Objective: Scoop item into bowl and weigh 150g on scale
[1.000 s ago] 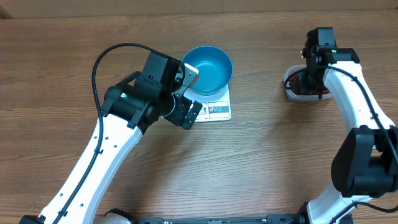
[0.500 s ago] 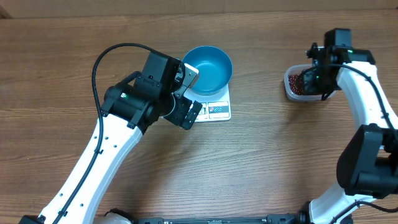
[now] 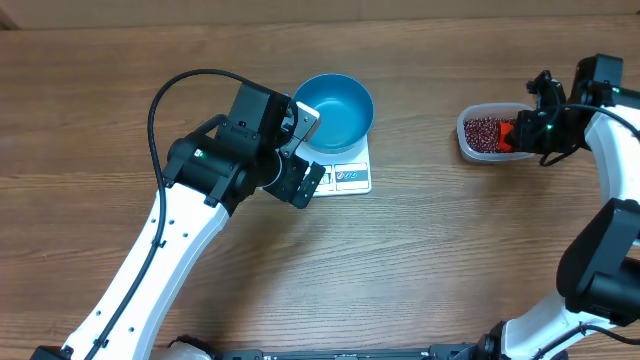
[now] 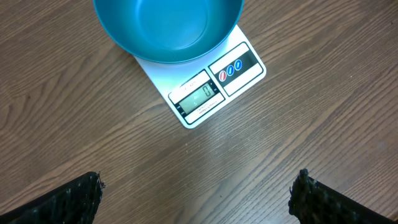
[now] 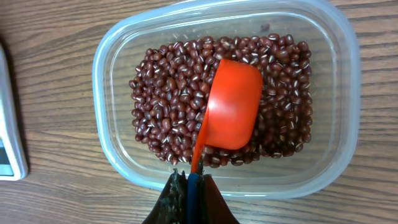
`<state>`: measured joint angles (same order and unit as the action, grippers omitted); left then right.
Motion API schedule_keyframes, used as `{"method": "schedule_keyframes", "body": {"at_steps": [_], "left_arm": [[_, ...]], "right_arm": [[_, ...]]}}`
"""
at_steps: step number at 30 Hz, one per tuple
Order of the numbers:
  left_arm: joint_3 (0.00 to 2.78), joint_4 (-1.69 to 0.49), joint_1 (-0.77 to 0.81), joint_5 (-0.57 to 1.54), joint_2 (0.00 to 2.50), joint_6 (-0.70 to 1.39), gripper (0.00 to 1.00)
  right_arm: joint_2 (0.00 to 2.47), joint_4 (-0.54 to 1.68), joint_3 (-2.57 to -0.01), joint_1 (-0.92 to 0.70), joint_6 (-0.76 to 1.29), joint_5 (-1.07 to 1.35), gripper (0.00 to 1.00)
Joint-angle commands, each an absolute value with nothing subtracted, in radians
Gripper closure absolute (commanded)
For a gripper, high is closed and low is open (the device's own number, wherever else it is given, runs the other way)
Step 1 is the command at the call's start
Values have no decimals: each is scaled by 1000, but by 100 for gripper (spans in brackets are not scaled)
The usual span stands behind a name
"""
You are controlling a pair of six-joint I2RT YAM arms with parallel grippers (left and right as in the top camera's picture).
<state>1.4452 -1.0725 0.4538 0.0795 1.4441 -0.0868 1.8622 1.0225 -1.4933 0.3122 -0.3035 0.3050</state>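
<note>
From overhead, your left gripper (image 3: 308, 152) hangs spread wide and empty just left of the bowl (image 3: 335, 110), which sits on the scale (image 3: 352, 178); leave it parked. Far right, your right gripper (image 3: 524, 134) reaches over the clear tub (image 3: 468, 140). The left wrist view shows the bowl empty, so nothing is weighed yet. In the right wrist view, the fingers clench the handle of the scoop (image 5: 233, 106), whose cup lies on the beans (image 5: 165, 106), tipped on its side. Roll it upright, dig deep and lift level.
</note>
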Motion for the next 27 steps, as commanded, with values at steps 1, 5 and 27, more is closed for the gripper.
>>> {"method": "schedule_keyframes", "body": {"at_steps": [1,5,27], "left_arm": [[1438,-1069,453,94,1451,-109,1],[1438,-1069,453,94,1451,-109,0],[1438,-1069,453,94,1451,-109,0]], "right_arm": [[1874,1028,-1503,315,-334,395,96],[1876,1030,-1491,316,-349,416,97],[1942,1042,-1492,343,-342,533,96]]}}
